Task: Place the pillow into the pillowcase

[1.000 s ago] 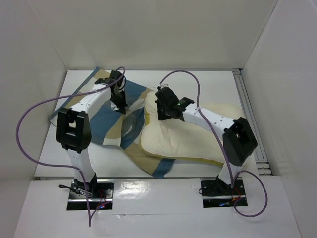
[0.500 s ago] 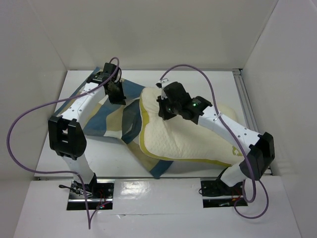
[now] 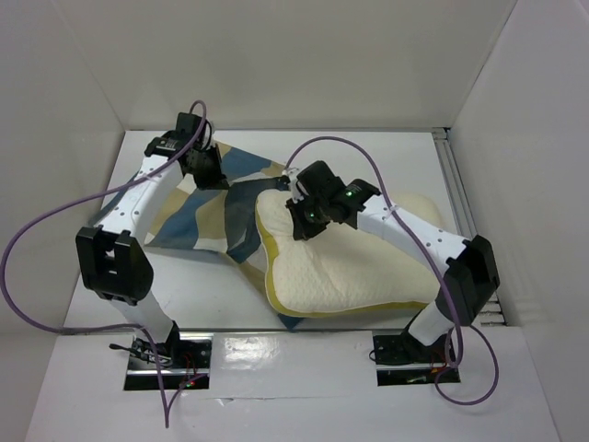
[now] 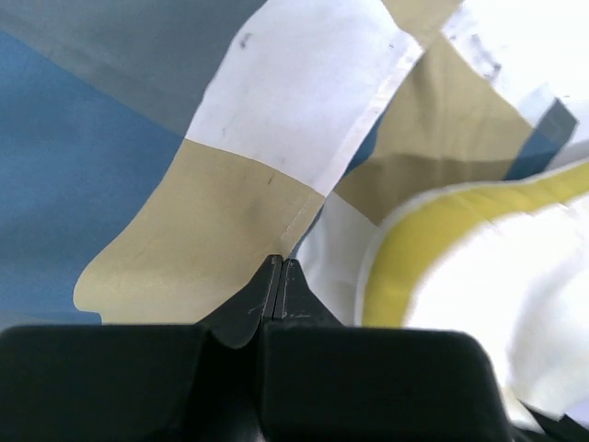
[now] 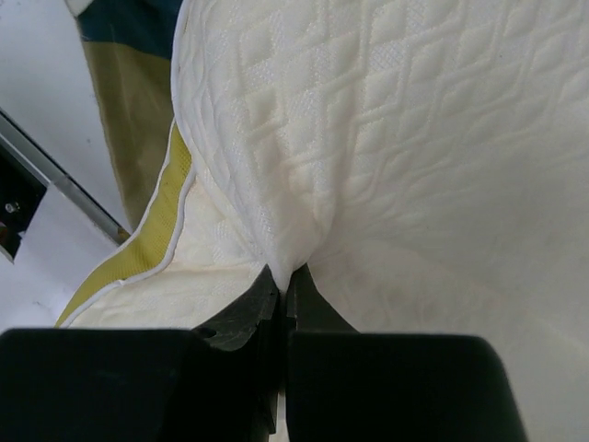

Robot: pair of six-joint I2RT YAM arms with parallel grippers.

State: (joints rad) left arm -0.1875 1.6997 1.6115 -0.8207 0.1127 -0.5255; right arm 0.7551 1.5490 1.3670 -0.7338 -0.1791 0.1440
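The cream quilted pillow (image 3: 345, 267) with olive-yellow piping lies bunched at centre right, its left end raised. My right gripper (image 3: 305, 221) is shut on a pinched fold of the pillow's (image 5: 414, 138) cover, the jaws (image 5: 287, 273) closed round the cloth. The checked blue, tan and white pillowcase (image 3: 198, 207) spreads out to the left, part of it under the pillow's near-left corner. Over the middle of the pillowcase my left gripper (image 3: 204, 171) is shut, a hemmed edge of the pillowcase (image 4: 184, 249) running into its tips (image 4: 279, 261). The pillow's yellow border (image 4: 442, 230) shows just right of them.
White walls close in the table on the left, back and right. A metal rail (image 3: 460, 198) runs along the right side. Purple cables (image 3: 55, 207) loop from both arms. A metal strip (image 5: 55, 184) at the table's edge shows in the right wrist view.
The left gripper has pulled the pillowcase up. The right gripper has dragged the pillow nearer, bunching it and lifting its left end.
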